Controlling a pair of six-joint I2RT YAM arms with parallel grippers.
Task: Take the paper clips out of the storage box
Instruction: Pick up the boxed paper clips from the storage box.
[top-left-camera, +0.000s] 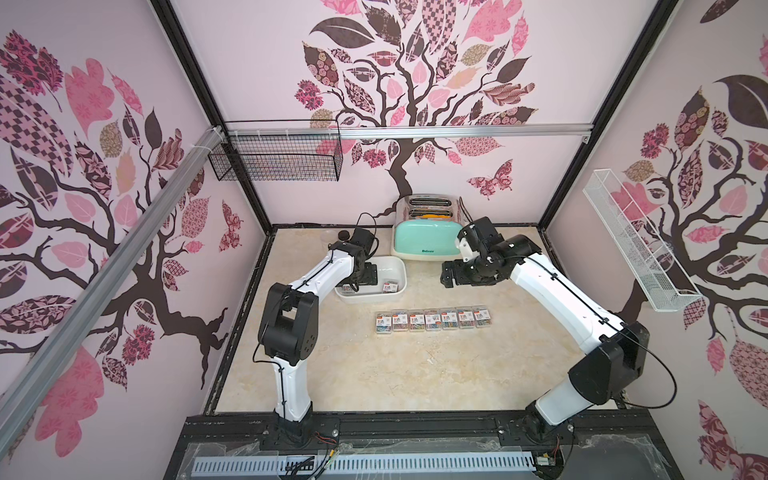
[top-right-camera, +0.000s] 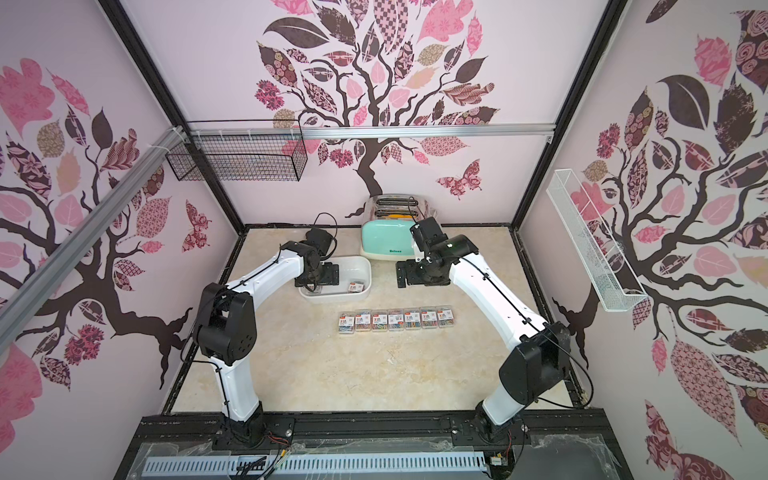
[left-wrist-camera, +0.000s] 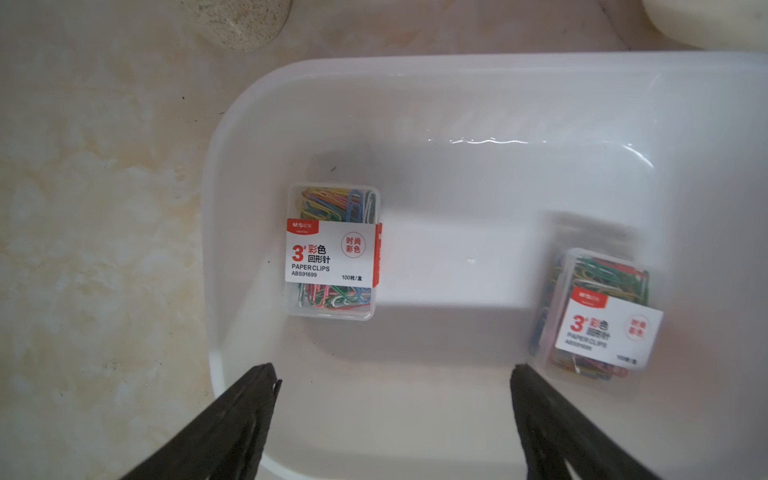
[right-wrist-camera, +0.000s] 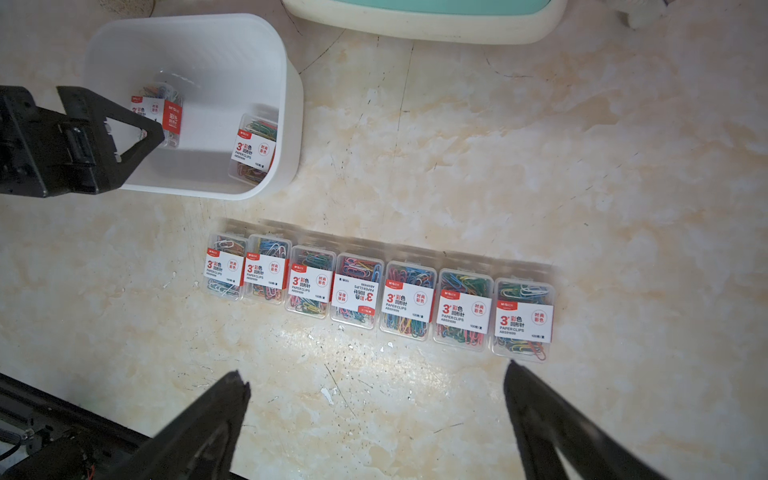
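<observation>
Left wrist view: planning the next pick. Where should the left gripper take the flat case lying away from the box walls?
Probably grip the case across its two long sides, from straight above. It lies flat, label up, on the storage box floor with free space on both sides.

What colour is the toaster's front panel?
The toaster is mint green, clearest in a top view.

Storage box (left-wrist-camera: 706, 104) partly out of frame
</observation>
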